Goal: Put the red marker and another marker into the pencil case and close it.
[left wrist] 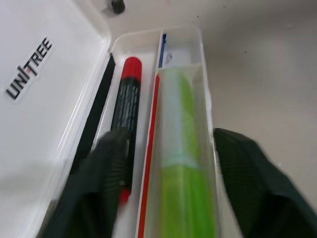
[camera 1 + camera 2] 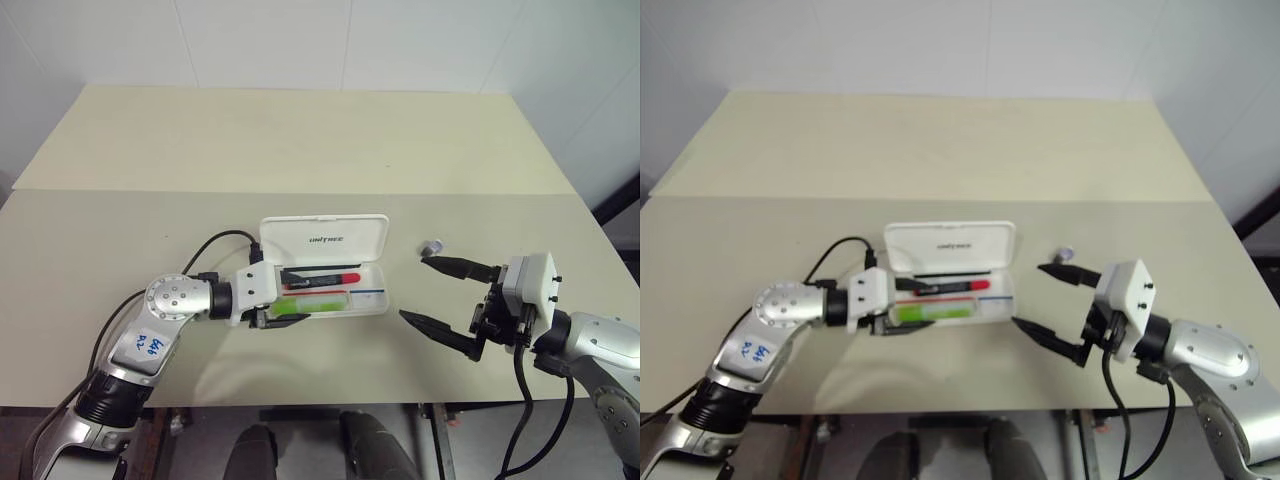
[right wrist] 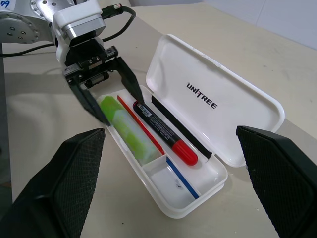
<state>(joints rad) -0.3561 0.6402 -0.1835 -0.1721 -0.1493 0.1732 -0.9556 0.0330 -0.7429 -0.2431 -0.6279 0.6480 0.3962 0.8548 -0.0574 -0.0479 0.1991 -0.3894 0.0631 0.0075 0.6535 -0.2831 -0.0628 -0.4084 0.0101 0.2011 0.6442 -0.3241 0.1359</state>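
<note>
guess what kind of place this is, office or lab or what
Probably a robot test bench in a lab: a bare cream table against plain white walls, holding one white UNITREE pencil case and a small grey cap.

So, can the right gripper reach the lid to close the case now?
Probably yes. The right gripper is open beside the case, and the lid stands open with bare table between them. The left gripper, straddling the highlighter, should withdraw first.

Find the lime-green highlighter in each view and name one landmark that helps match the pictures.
Left eye: green highlighter, case's front compartment.
Right eye: same compartment.
Left wrist: between the end effector's fingers.
Right wrist: beside the red marker.
Landmark: UNITREE lettering on the lid.
</note>
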